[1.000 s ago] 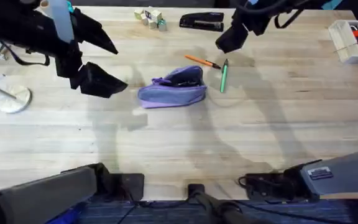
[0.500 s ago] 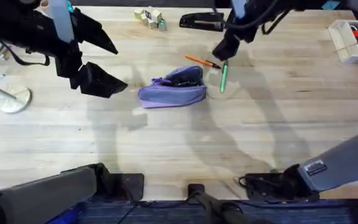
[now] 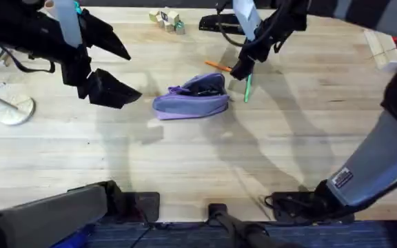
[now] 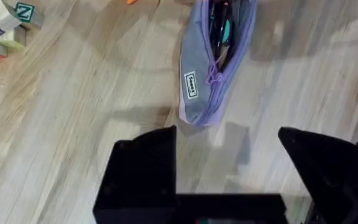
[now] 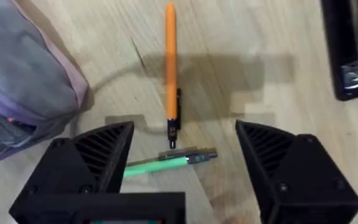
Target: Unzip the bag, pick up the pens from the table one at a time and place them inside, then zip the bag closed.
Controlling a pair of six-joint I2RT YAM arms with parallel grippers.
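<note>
Right gripper (image 5: 182, 165) wide over orange pen (image 5: 171, 68), left gripper (image 4: 229, 165) wide, unzipped bag (image 4: 213, 59) with dark items inside

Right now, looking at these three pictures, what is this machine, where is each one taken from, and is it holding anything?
It is a robot with two arms, each ending in a two-finger gripper. One picture looks down from above the table; the other two come from small cameras on each wrist. The black shapes at the bottom of the wrist views are the grippers' own fingers.

On the table lies a purple bag, its zipper already open. Beside it are an orange pen and a green pen. A stapler and some blocks sit at the far edge.

The right gripper hangs open just above the two pens. The left gripper waits open near the bag. Neither holds anything.
</note>
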